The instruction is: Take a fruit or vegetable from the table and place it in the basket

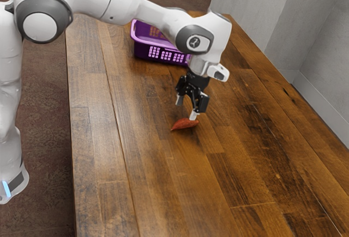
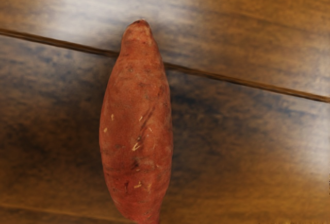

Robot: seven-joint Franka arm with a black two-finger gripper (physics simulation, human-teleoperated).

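While one sweet potato [image 1: 183, 124] lies on the wooden tabletop [image 1: 163, 182], one black gripper [image 1: 186, 108] stands open over it, its two pale-tipped fingers apart, one tip close to the root's blunter end in the exterior view; whether they touch, I cannot tell. One purple basket [image 1: 143, 50], glossy and boxy with rows of small square holes in its side, sits well apart from the sweet potato. The wrist view brings out the root's tapered body, its rust-red, faintly wrinkled skin with pale nicks, and a dark seam running across the grained planks beneath it
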